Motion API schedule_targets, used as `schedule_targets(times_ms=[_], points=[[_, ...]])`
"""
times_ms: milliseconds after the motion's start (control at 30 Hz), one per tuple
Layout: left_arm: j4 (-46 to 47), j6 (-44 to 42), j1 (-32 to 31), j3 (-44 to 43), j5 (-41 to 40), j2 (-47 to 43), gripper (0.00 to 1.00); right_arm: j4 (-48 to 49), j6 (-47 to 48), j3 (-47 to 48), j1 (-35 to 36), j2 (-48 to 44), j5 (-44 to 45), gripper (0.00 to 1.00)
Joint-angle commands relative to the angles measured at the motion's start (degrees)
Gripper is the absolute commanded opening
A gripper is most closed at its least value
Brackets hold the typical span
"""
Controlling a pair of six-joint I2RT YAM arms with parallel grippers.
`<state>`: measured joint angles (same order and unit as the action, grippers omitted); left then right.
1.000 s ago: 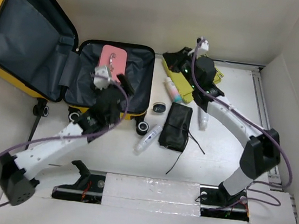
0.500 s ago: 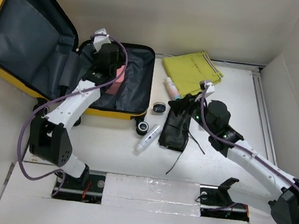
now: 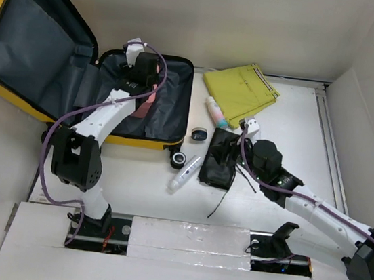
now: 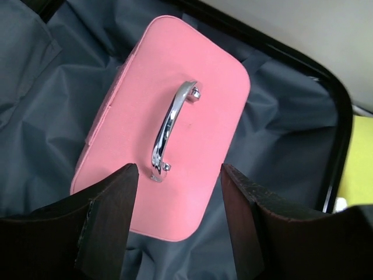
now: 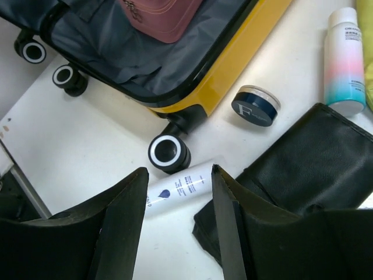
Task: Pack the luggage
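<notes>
I hold left gripper open over pink case, which lies packed in luggage; right gripper, open and empty, overlooks white tube, likely next pick.

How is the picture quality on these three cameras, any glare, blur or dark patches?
Top view: soft, even light, faint shadows, all sharp; the suitcase lining reads dark. Left wrist: the pink case is crisp, glare on its metal handle, the left fingers dark and soft. Right wrist: the table looks bright, the jar and wheel are sharp, the right fingers dim and blurred.
</notes>
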<state>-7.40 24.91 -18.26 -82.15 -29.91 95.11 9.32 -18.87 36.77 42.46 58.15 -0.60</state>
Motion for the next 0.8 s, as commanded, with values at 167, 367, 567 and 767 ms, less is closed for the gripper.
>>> schedule_targets(times_ms=[167,367,567,767], points=[[-3.15,-1.53,0.07,-7.59,-6.38,6.32,0.45,1.58,3.93,-0.65,0.35,-1.11,2.62,0.54],[-4.45,-2.05,1.21,-11.09,-4.19,10.09,0.42,2.1,5.68,-1.79,0.35,-1.11,3.24,0.54],[-4.38,-2.05,1.21,-11.28,-4.81,10.71,0.38,3.6,5.69,-3.11,-1.41,-1.11,1.05,0.54],[-0.79,-2.05,1.21,-5.32,-4.81,5.18,0.52,3.6,5.69,-3.64,-1.41,-1.72,0.51,0.52]])
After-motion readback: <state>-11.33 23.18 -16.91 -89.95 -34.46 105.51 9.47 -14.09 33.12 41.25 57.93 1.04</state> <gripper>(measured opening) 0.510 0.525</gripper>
